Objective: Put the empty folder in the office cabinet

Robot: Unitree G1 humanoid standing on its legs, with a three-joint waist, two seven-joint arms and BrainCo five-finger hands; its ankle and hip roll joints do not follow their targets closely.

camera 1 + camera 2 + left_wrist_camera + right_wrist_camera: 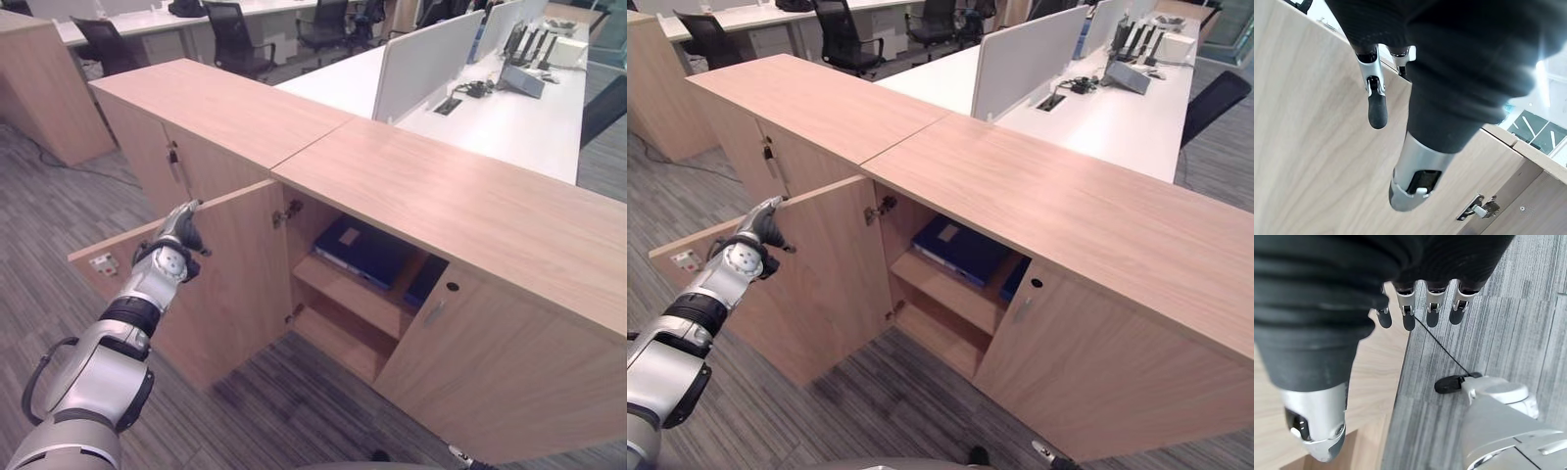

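The office cabinet (470,196) stands with its left door (235,284) swung wide open. A blue folder (362,250) lies flat on the upper shelf inside, with a second dark blue item (426,279) beside it, partly hidden by the closed right door. My left hand (176,233) rests against the open door at its top edge. Its fingers (1376,100) are straight along the wood and curl round nothing. My right hand (1407,308) hangs low over the carpet beside a wooden panel, fingers relaxed and holding nothing.
The cabinet's right door (490,372) is closed and has a round lock (452,287). A matching closed cabinet (186,108) adjoins on the left. Behind stand white desks (509,108) with divider screens and several black office chairs (235,34). Grey carpet (294,411) lies in front.
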